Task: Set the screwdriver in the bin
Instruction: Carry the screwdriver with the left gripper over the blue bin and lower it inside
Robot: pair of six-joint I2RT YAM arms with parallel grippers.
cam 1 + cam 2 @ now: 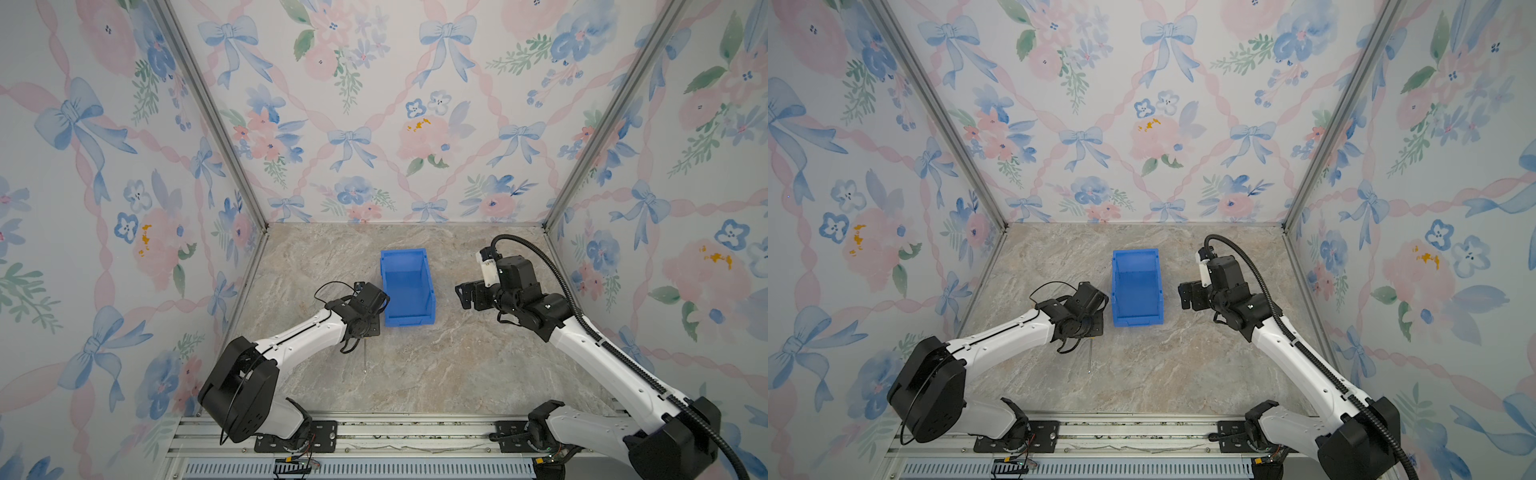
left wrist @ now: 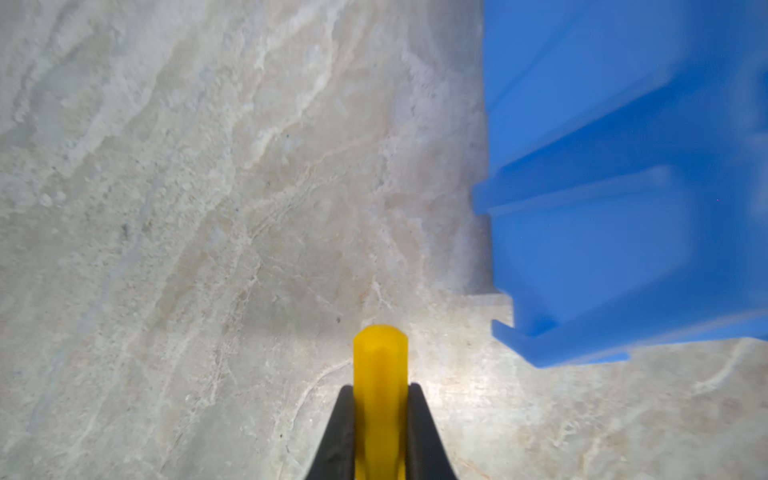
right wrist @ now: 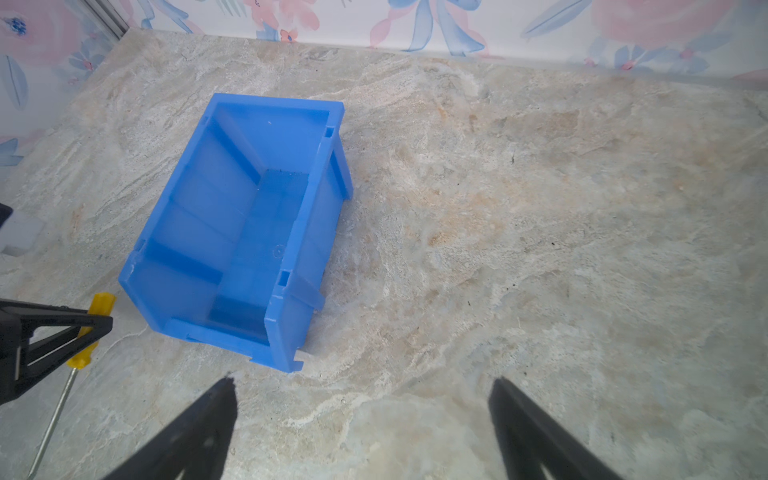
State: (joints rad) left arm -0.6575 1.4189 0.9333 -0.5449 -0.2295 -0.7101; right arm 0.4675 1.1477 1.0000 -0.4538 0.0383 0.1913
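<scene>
Screwdriver being gripped by its yellow handle between the closed fingers of the left hand, just beside the near left corner of the bin, outside it. Showing only a thin shaft in both top views, pointing toward the worktop's near edge, handle hidden beneath the wrist. Hard telling whether resting or lifted. Farther right, right hand hanging with fingers spread wide, apart from the bin.

My left arm and right arm: white shells, black joints, tiny dark screws. Bulky black housing. Thin black wire on left, ribbed black conduit on right. On right gripper, black triangular fingers.
</scene>
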